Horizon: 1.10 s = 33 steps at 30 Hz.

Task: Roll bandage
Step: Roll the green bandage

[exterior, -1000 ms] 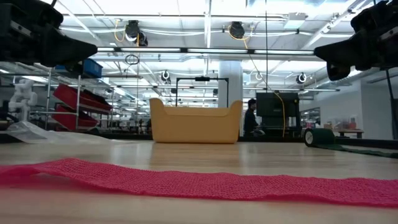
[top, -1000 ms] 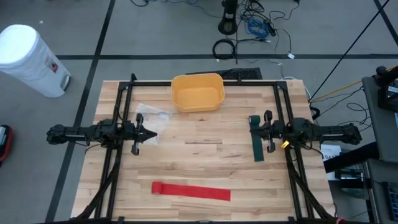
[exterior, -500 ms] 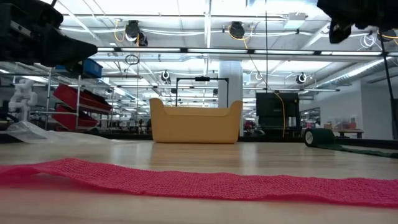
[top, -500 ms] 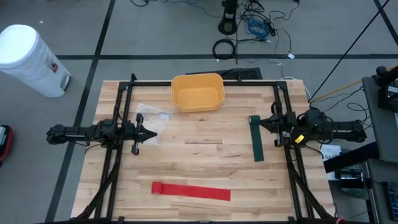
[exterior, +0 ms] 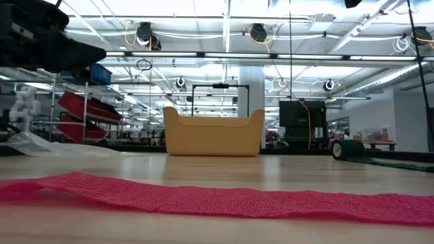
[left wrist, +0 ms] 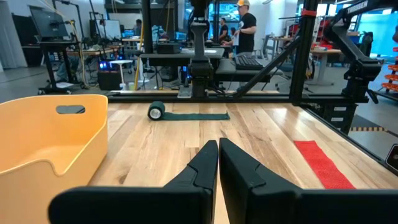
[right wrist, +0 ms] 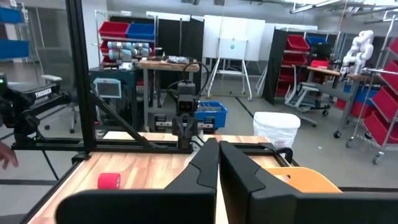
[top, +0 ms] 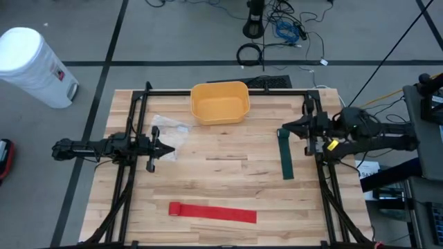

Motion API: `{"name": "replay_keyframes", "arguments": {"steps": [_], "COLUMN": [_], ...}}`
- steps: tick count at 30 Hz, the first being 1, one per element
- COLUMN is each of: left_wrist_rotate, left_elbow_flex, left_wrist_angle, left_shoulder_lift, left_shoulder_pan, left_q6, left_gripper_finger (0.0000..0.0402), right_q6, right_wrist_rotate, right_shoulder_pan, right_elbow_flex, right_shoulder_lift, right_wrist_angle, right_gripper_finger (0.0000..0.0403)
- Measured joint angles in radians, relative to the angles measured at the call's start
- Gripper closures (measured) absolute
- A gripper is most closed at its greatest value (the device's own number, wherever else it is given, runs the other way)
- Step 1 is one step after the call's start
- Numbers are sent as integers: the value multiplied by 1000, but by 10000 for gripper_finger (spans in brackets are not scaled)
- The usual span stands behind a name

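The right gripper (top: 282, 130) is seen at the right side of the wooden table (top: 221, 173), raised above the surface, with its two dark fingers (right wrist: 208, 163) pressed together and nothing held between them. The green bandage (top: 286, 156) is found just beside and below it: the rolled end lies near the fingertips, and the loose strip runs from there along the table towards the near edge. In the left wrist view the same green bandage (left wrist: 186, 114) is shown with its small roll standing on edge and its tail stretched flat on the wood.

The left gripper (top: 170, 148) is held at the left side of the table, well apart from the green bandage, with its fingers (left wrist: 211, 163) closed against each other and empty. A crumpled clear wrapper (top: 168, 126) lies near it.

A red bandage (top: 213, 212) is laid out flat near the front edge, between the two arms, one end rolled over. A yellow bin (top: 220, 102) is placed at the far edge, in the middle
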Motion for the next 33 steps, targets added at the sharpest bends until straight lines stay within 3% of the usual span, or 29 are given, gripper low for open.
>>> {"name": "replay_keyframes", "arguments": {"steps": [11, 18, 22, 33], "left_wrist_rotate": [0, 0, -5, -5], "left_elbow_flex": [0, 0, 0, 0], "left_wrist_angle": [0, 2, 4, 36], "left_shoulder_lift": [0, 0, 0, 0], "left_shoulder_pan": [0, 0, 0, 0], "left_q6": [0, 0, 0, 0], "left_gripper_finger": [379, 379, 379, 379], "right_q6": [56, 106, 122, 193], "right_wrist_rotate": [-2, 17, 26, 30], "right_shoulder_pan": [41, 115, 126, 126], "right_elbow_flex": [-84, -249, -304, -257], "right_shoulder_lift": [129, 139, 140, 134], "right_wrist_angle": [-5, 203, 198, 202], "right_gripper_finger": [403, 403, 403, 403]}}
